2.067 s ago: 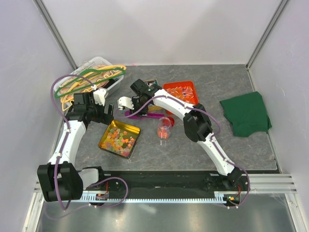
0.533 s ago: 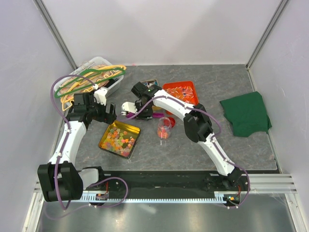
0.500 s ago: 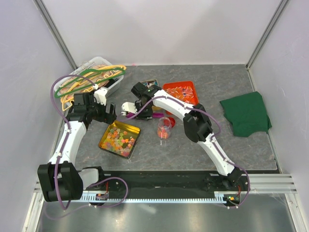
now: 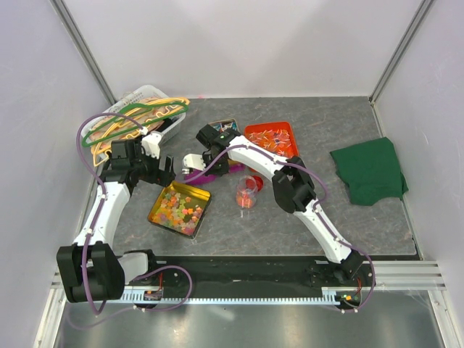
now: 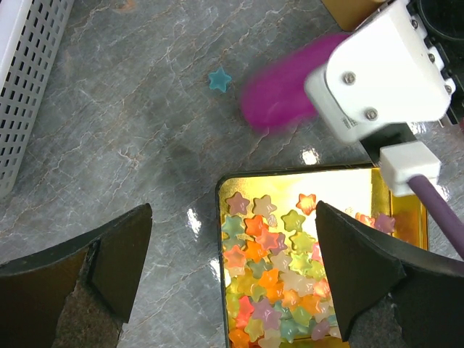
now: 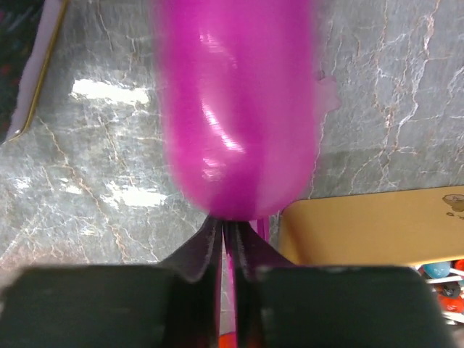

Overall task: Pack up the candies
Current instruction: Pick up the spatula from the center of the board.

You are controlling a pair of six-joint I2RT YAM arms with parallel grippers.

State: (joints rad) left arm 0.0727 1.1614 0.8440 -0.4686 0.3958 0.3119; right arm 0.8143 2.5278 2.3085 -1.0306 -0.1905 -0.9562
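Pastel star-shaped candies fill a gold tin; one blue star lies loose on the table. Twist-wrapped candies lie in an orange tray. My left gripper hangs open over the tin's left edge, nothing between its fingers; from above it is at the tin's far-left corner. My right gripper is shut on the thin handle of a purple scoop, whose bowl points away over the bare table. In the top view the right gripper and the scoop are just behind the tin.
A clear cup with its red lid lying beside it stands right of the tin. A small open tin sits behind the scoop. A white basket with hangers fills the far left. A green cloth lies at the right.
My right gripper has come down a little toward the scoop and closed on its handle. The left arm has stayed where it was, still open.
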